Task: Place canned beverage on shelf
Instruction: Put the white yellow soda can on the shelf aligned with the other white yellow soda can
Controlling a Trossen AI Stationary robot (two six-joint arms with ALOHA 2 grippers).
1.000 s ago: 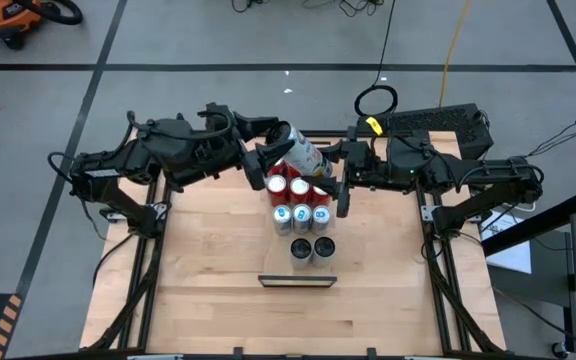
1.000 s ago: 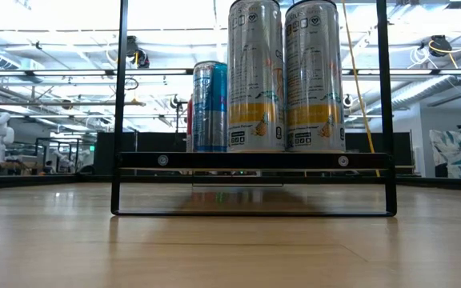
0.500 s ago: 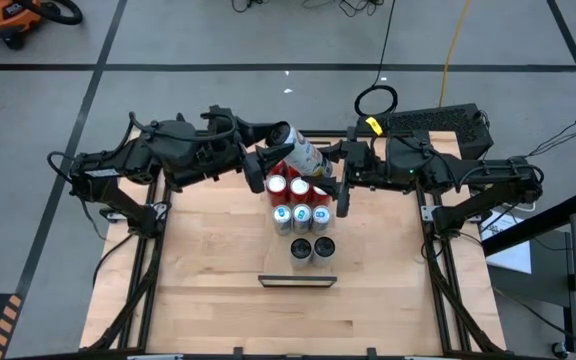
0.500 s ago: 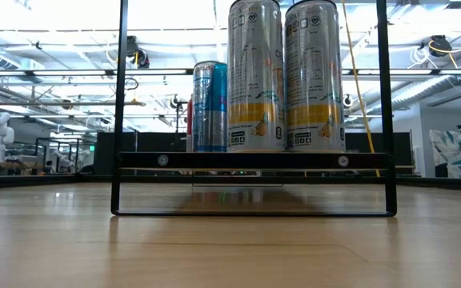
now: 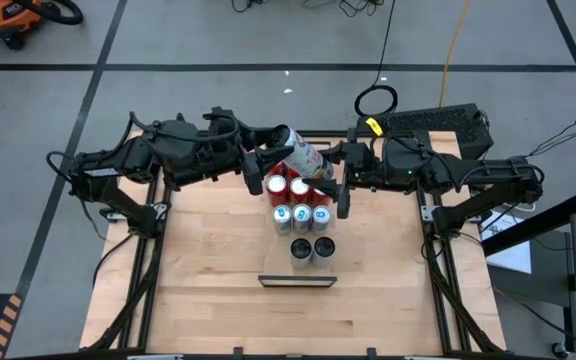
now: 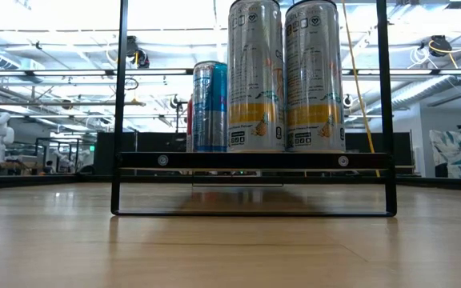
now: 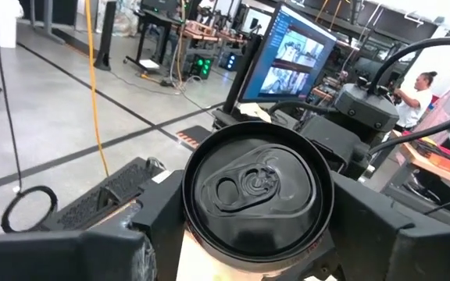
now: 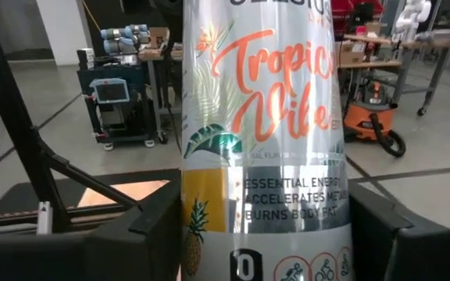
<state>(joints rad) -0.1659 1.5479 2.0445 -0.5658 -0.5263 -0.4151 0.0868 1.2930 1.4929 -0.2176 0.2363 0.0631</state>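
Note:
A silver can [image 5: 299, 152] printed with "Tropical Vibe" [image 8: 266, 117] hangs tilted above the table's far part, between both arms. My left gripper [image 5: 264, 150] reaches in from the left and is shut on its top end [image 7: 256, 183]. My right gripper [image 5: 324, 168] reaches in from the right and is shut on its body. The shelf [image 5: 298, 281], a raised rack, stands at the table's middle with cans on it. In the low view it shows edge-on as a dark frame [image 6: 254, 160]. My left gripper has the can's top end between its two fingers [image 7: 151, 226], one on each side of the rim [image 7: 190, 226]. The fingers come level from the table's left and lie along the can, whose lid faces back toward the wrist. My right gripper pinches the lower part of the can's body [image 8: 264, 234] between its two fingers [image 8: 151, 230]. They come level from the table's right and lie across the can. The can is lifted clear of the table, its top tilted toward the far left.
Several cans [image 5: 300, 214] stand in a cluster at the table's middle, below the held can and on the shelf. Tall silver cans [image 6: 285, 76] and a blue one [image 6: 210, 104] show through the frame. Bare wood lies to both sides and in front.
My left gripper's fingers have drawn in around the can's top end, and its wrist has turned slightly. The can and my right gripper have kept their place.

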